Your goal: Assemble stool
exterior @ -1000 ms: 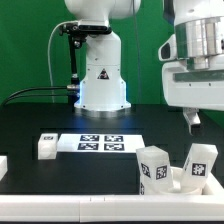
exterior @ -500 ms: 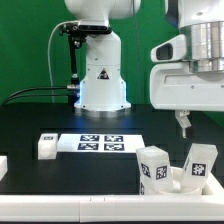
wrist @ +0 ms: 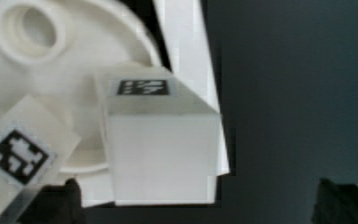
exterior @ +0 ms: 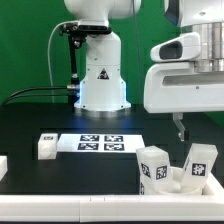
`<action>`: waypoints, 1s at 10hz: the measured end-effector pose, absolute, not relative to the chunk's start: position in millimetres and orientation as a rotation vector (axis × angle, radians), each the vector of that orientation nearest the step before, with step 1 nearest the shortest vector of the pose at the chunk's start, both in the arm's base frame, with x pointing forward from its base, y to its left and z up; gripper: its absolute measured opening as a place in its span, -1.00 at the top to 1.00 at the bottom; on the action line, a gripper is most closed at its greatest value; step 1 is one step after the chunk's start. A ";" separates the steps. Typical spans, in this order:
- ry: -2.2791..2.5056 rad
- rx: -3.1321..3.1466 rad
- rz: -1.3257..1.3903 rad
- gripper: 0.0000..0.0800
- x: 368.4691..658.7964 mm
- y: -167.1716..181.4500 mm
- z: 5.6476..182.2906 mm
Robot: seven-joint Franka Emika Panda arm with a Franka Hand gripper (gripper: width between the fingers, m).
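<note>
The white round stool seat [exterior: 181, 184] lies at the front on the exterior view's right. Two chunky white tagged legs [exterior: 155, 168] [exterior: 200, 163] stand upright in it. A third loose leg [exterior: 47, 146] lies on the exterior view's left. My gripper [exterior: 181, 134] hangs open and empty above the seat, clear of the legs. In the wrist view the gripper [wrist: 197, 206] shows two dark fingertips [wrist: 51, 205] wide apart. The seat [wrist: 51, 60] with a socket hole, one leg [wrist: 167, 140] and a second tagged leg [wrist: 16, 152] lie below.
The marker board [exterior: 98, 143] lies in front of the robot base [exterior: 100, 75]. A long white rail [exterior: 60, 206] runs along the front edge and shows beside the seat in the wrist view [wrist: 190, 50]. A white block [exterior: 3, 165] sits at the exterior view's left edge.
My gripper has turned but barely moved, staying above the seat and legs. The parts on the table have not moved.
</note>
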State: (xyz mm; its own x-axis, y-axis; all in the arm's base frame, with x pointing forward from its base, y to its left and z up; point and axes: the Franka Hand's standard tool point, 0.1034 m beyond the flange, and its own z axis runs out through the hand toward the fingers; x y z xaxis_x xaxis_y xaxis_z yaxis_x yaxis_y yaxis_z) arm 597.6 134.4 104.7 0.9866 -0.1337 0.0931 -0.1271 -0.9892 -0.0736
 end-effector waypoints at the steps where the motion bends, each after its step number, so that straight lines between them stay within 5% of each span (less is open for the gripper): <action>1: 0.113 -3.079 -0.154 -0.62 597.9 132.4 104.7; 5: -0.841 -3.012 -0.042 -0.62 592.3 146.4 101.6; 10: -1.359 -2.903 -0.057 -0.62 591.6 134.7 99.0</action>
